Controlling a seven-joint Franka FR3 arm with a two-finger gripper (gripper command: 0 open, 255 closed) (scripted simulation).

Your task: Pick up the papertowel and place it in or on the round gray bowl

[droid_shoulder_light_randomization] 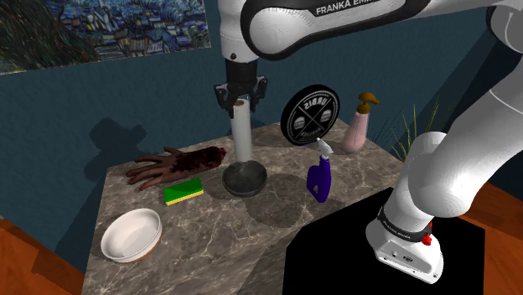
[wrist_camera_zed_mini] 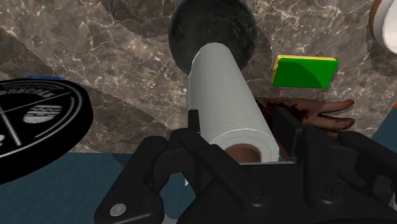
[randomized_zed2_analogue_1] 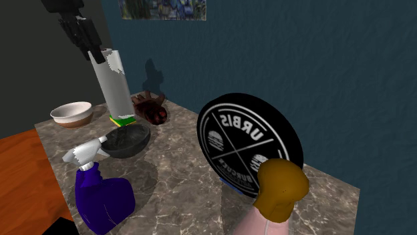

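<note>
My gripper (droid_shoulder_light_randomization: 241, 104) is shut on the top end of a white paper towel roll (droid_shoulder_light_randomization: 243, 134), which hangs upright. Its lower end sits right over the round dark grey bowl (droid_shoulder_light_randomization: 245, 179) at the middle of the marble table; I cannot tell whether it touches the bowl. In the second exterior view the gripper (randomized_zed2_analogue_1: 97, 55) clasps the roll (randomized_zed2_analogue_1: 114, 87) above the bowl (randomized_zed2_analogue_1: 127, 141). In the wrist view the fingers (wrist_camera_zed_mini: 287, 130) clasp the roll (wrist_camera_zed_mini: 228, 105), and the bowl (wrist_camera_zed_mini: 213, 22) lies beyond its far end.
A green and yellow sponge (droid_shoulder_light_randomization: 183, 192) and a bloody hand prop (droid_shoulder_light_randomization: 172, 166) lie just left of the bowl in the shoulder view. A white bowl (droid_shoulder_light_randomization: 132, 235) is near the front left corner. A blue spray bottle (droid_shoulder_light_randomization: 319, 176), a black round sign (droid_shoulder_light_randomization: 310, 116) and a pink dispenser (droid_shoulder_light_randomization: 359, 126) stand to the right.
</note>
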